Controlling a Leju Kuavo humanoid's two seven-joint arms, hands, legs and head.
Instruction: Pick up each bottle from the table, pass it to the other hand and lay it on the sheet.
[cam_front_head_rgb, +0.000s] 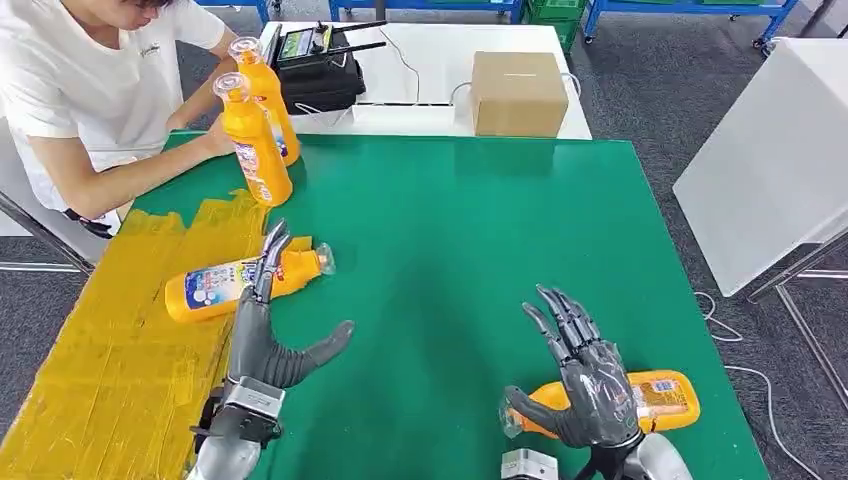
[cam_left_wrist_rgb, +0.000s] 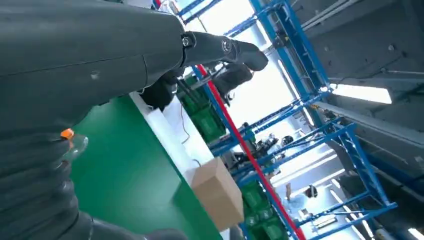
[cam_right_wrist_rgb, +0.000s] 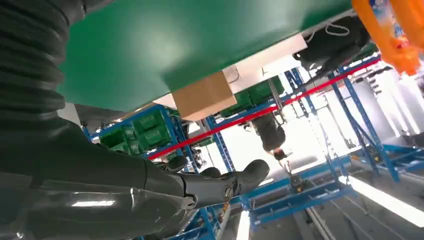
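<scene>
While one bottle lies on the yellow sheet, my left hand hovers beside it, fingers spread and empty, and my right hand, likewise unclenched, poises over another bottle lying on the green table, seemingly ready to grasp it.
</scene>
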